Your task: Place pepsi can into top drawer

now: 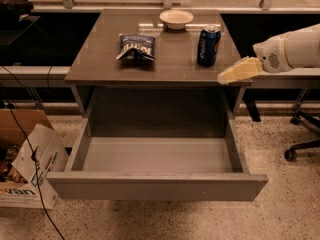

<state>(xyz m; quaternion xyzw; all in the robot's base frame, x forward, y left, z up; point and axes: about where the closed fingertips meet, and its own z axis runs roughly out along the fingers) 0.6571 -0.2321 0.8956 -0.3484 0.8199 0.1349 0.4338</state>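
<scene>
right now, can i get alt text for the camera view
A pepsi can stands on a grey cabinet, and the robot's tool hovers at the cabinet's front right corner, just right of the can and apart from it. The top drawer below is pulled open, nothing showing inside. A chip bag and a bowl also sit on top.
</scene>
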